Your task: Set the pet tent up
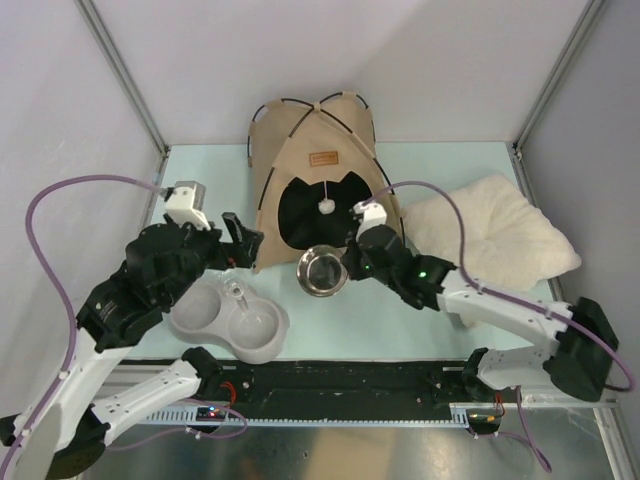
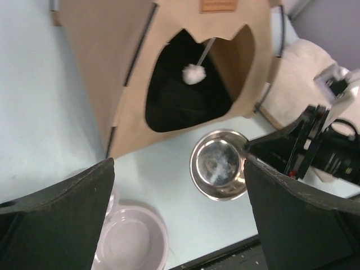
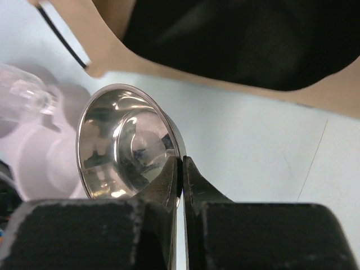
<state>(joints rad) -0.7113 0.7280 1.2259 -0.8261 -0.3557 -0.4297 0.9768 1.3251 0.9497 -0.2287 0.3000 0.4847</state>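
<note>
The tan pet tent (image 1: pixel 318 150) stands upright at the back middle, with black poles, a brown label (image 1: pixel 323 158), a cat-head doorway (image 1: pixel 318 210) and a white pompom (image 1: pixel 325 206). It also shows in the left wrist view (image 2: pixel 112 62) and the right wrist view (image 3: pixel 118 50). My right gripper (image 1: pixel 347 265) is shut on the rim of a steel bowl (image 1: pixel 323 272), held in front of the doorway; in the right wrist view the fingers (image 3: pixel 169 180) pinch the bowl's rim (image 3: pixel 121 143). My left gripper (image 1: pixel 240 240) is open and empty, left of the tent, above the table.
A grey double pet bowl (image 1: pixel 230 320) sits at the front left, with one steel-less basin (image 2: pixel 126 239) under my left gripper. A cream fluffy pillow (image 1: pixel 490 235) lies at the right. A black rail (image 1: pixel 340 385) runs along the near edge.
</note>
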